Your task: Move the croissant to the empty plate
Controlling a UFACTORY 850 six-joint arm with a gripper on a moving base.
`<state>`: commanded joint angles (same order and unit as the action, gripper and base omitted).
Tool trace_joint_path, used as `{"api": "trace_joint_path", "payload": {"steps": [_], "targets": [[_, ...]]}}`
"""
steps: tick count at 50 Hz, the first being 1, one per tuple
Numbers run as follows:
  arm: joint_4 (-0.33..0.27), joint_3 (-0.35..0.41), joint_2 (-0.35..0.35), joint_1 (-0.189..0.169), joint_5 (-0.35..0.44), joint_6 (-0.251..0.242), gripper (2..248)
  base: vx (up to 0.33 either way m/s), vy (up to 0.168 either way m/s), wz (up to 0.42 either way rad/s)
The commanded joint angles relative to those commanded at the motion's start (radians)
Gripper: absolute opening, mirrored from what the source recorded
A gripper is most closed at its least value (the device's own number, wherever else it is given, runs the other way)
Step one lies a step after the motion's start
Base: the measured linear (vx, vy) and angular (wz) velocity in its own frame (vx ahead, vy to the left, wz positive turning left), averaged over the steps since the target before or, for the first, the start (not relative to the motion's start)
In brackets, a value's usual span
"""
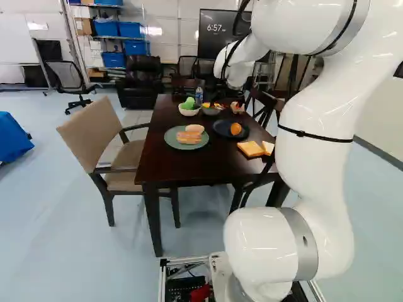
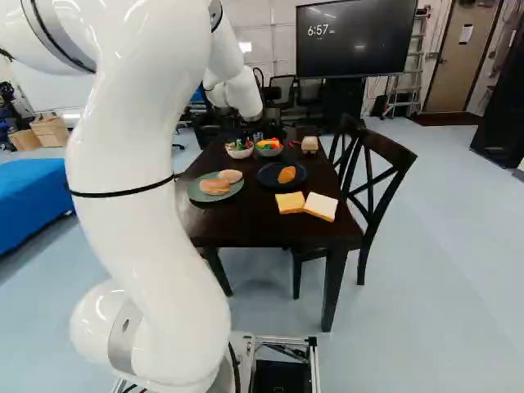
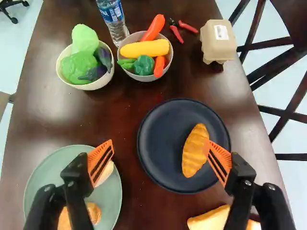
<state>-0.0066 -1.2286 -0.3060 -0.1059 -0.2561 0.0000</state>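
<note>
Fwiw the hand is spread wide, and the croissant on the dark blue plate, near the middle of the right base view, looks light, firmish, maybe slick, so I'd pinch gently across its fat middle.

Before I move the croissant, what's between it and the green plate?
Part of the dark plate, then a bare strip of table; the wrist view shows it.

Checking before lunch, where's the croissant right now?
In the left base view, the croissant lies on the dark plate, right of the green plate and beyond the bread.
</note>
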Motion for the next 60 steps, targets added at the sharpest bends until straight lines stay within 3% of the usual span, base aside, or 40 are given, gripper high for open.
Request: {"api": "trace_joint_path", "payload": {"steps": [30,60], "targets": [[0.001,0.137,0.070,0.013,0.135,0.000,247,0.000,0.000,0.000],[0.002,0.376,0.193,0.035,0.372,0.000,247,0.000,0.000,0.000]]}}
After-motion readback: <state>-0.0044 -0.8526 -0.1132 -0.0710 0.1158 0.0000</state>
